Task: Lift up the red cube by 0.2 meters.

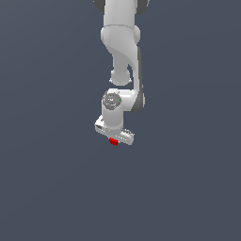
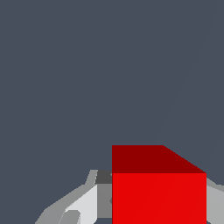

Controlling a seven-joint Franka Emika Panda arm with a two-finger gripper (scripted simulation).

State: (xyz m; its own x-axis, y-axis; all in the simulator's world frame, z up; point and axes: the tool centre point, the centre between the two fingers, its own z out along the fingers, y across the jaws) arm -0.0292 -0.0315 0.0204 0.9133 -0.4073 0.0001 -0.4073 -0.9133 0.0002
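Observation:
The red cube (image 1: 113, 141) is a tiny bright red block that peeks out from under the white gripper (image 1: 115, 135) in the exterior view. In the wrist view the red cube (image 2: 158, 197) fills the space between the two fingers of the gripper (image 2: 158, 209). A grey pad (image 2: 103, 197) lies against one side face and the other finger (image 2: 215, 203) lies against the opposite face. The gripper looks shut on the cube. Its height above the floor cannot be told.
The white arm (image 1: 121, 42) reaches in from the upper edge of the exterior view. A plain dark grey-blue floor (image 1: 47, 179) surrounds the gripper on all sides, with no other objects showing.

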